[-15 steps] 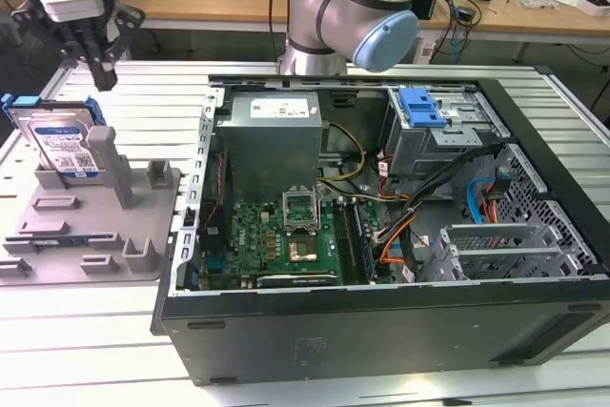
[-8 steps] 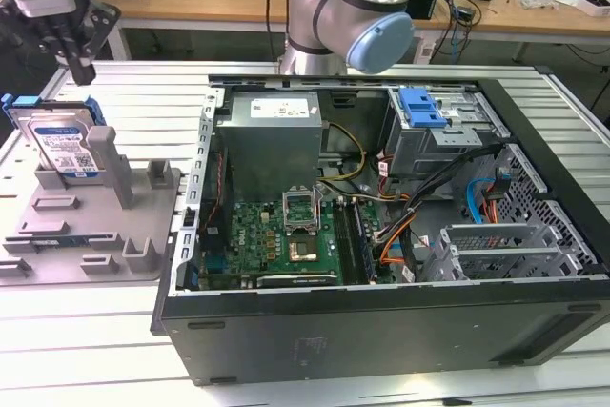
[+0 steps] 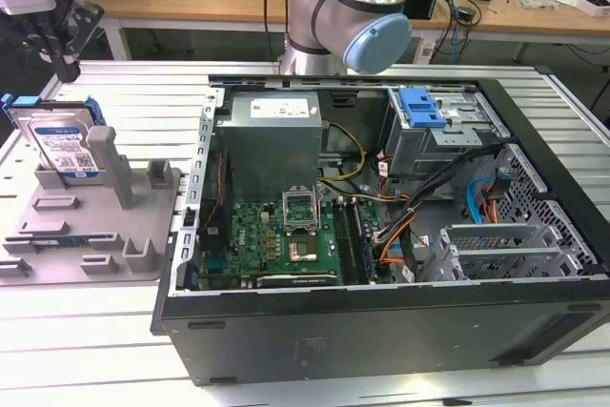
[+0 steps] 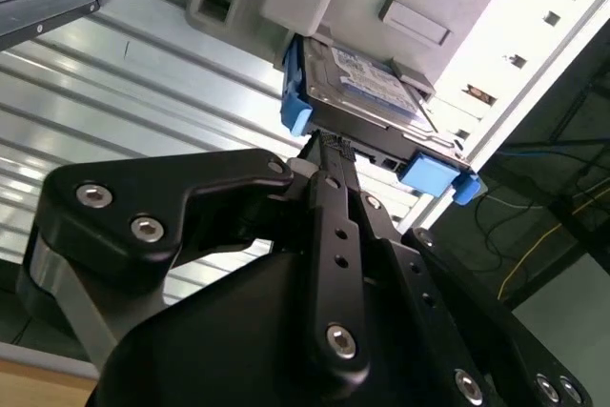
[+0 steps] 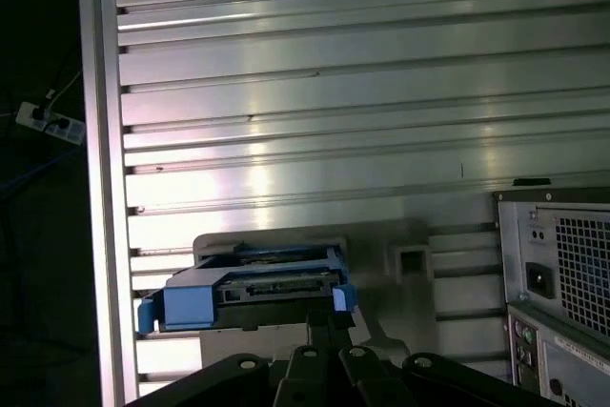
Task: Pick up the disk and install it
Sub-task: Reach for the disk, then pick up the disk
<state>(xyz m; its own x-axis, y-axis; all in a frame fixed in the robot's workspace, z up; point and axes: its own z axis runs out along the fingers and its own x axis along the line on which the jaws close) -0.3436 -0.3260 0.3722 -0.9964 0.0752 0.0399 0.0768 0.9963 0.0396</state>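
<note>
At the exterior view's left, the disk (image 3: 63,148) stands on edge in a grey holder (image 3: 95,235), outside the case (image 3: 381,331). The gripper (image 3: 67,69) hangs just above it; its jaws are shut.

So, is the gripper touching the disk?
Apart. The exterior view shows the gripper hanging above the upright disk, with the table visible between them.

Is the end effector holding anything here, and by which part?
Nothing is held. In the exterior view the end effector hangs above the disk, a gap between them; the disk stands in its grey fixture.
</note>
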